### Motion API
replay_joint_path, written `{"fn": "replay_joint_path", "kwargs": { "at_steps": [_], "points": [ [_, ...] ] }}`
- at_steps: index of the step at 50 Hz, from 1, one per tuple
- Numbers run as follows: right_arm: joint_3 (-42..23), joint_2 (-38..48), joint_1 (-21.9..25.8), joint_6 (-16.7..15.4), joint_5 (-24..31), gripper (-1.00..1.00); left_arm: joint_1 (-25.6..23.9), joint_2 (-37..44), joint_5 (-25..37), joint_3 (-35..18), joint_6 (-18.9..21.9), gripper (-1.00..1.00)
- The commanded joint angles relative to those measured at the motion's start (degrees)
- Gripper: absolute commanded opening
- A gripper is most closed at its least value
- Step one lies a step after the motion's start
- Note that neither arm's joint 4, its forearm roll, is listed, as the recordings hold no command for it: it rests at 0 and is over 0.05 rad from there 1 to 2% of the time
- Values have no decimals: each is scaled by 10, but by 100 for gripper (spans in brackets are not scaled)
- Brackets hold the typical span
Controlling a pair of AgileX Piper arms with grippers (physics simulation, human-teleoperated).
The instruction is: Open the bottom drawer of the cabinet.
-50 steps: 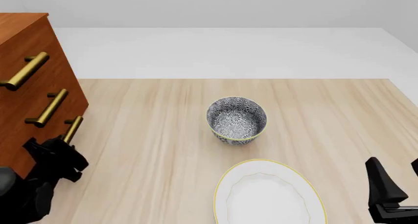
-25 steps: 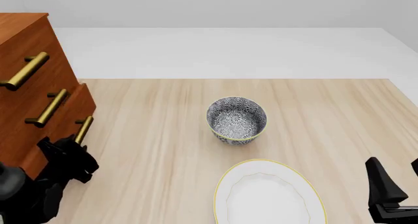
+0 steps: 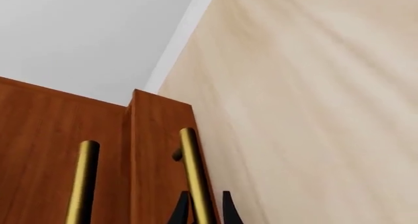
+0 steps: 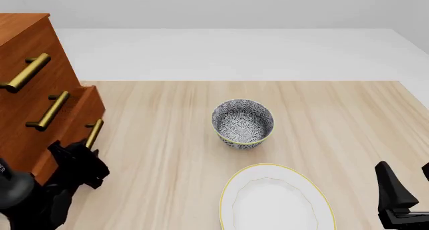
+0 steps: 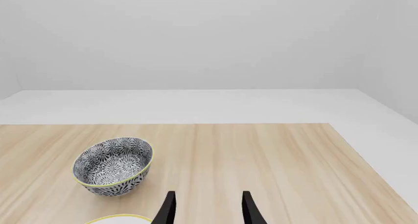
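Note:
The cabinet [image 4: 27,54] stands at the table's left edge. Its bottom drawer [image 4: 72,129] sticks out a little past the two upper fronts. My left gripper [image 4: 82,150] is shut on the near end of the bottom drawer's brass handle [image 4: 94,132]. In the left wrist view the fingers [image 3: 178,212] straddle that handle [image 3: 193,175] on the drawer front [image 3: 156,150], with the left gripper [image 3: 202,215] clamped around the bar. My right gripper [image 4: 407,184] is open and empty at the near right, also shown in the right wrist view [image 5: 207,212].
A patterned bowl [image 4: 242,123] stands mid-table, also in the right wrist view [image 5: 113,166]. A white plate with a yellow rim [image 4: 231,182] lies in front of it. The middle drawer's handle [image 3: 83,185] runs beside the gripped one. The table's right edge is near my right arm.
The bottom drawer has slid out to the right, step by step, with my left gripper on its handle moving along. The right arm has not moved.

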Motion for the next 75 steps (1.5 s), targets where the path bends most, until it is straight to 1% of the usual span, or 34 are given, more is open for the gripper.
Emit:
{"fn": "replay_joint_path", "kwargs": {
  "at_steps": [1,9,32,43,50,53,54,55,56,58,59,61,63,64,65,66,67,68,69,70,71,72,73,75],
  "points": [
    [0,0,0,0,0,100,-111,60,0,-54,-4,-100],
    [0,0,0,0,0,100,-130,62,0,-56,-10,-100],
    [0,0,0,0,0,100,-158,56,0,-57,-17,-100],
    [0,0,0,0,0,100,-172,47,0,-52,-27,-100],
    [0,0,0,0,0,100,-172,41,0,-50,-32,-100],
    [0,0,0,0,0,100,-174,30,0,-40,-42,-100],
    [0,0,0,0,0,100,-169,6,0,-25,-69,100],
    [0,0,0,0,0,100,-172,-2,0,-16,-80,100],
    [0,0,0,0,0,100,-187,-24,0,-6,-75,100],
    [0,0,0,0,0,100,-192,-68,0,23,-104,100],
    [0,0,0,0,0,100,-205,-111,0,46,-121,100],
    [0,0,0,0,0,100,-217,-140,0,62,-130,100],
    [0,0,0,0,0,100,-238,-180,2,85,-168,100],
    [0,0,0,0,0,100,-248,-214,31,86,-176,100],
    [0,0,0,0,0,100,-264,-270,75,86,-182,100],
    [0,0,0,0,0,100,-261,-309,126,80,-196,100],
    [0,0,0,0,0,100,-266,-344,163,75,-204,100],
    [0,0,0,0,0,100,-277,-398,220,66,-218,100],
    [0,0,0,0,0,100,-283,-431,276,52,-237,100],
    [0,0,0,0,0,100,-286,-445,299,45,-243,100],
    [0,0,0,0,0,100,-288,-495,362,30,-262,100],
    [0,0,0,0,0,100,-289,-513,385,24,-267,100],
    [0,0,0,0,0,100,-296,-542,435,7,-280,100],
    [0,0,0,0,0,100,-293,-572,514,-28,-320,100]
  ]
}}
